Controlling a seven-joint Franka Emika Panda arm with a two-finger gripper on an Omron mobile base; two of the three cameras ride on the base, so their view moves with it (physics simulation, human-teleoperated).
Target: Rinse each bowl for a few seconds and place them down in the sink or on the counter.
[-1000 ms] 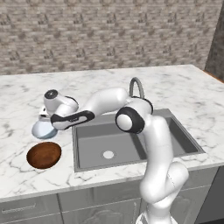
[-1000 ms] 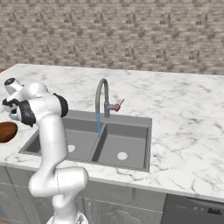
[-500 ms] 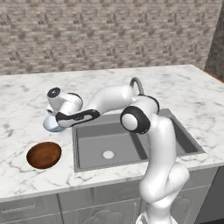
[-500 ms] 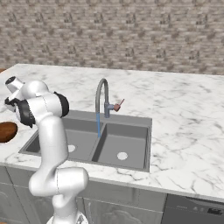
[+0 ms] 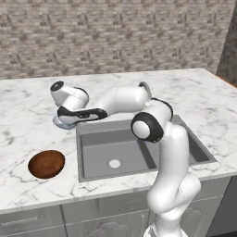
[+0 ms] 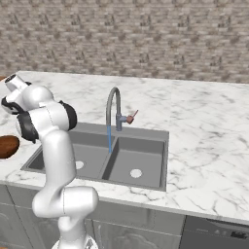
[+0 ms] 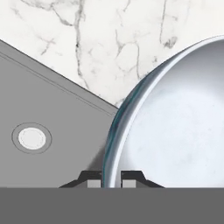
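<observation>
Over the veined marble counter (image 5: 28, 115), gripper (image 7: 112, 178) pinches pale bowl's (image 7: 175, 127) rim.

The pale blue-white bowl (image 7: 175, 122) was held upright by its rim between the closed fingers of the tool (image 7: 112, 178), at the left edge of the sink (image 5: 139, 143) over the bench (image 5: 28, 120). The brown wood-like bowl (image 5: 46, 164) sat upright on the bench, near its front edge, left of the sink. The grey double sink had a thin stream of water running from its curved tap (image 6: 113, 109) into the left basin.
</observation>
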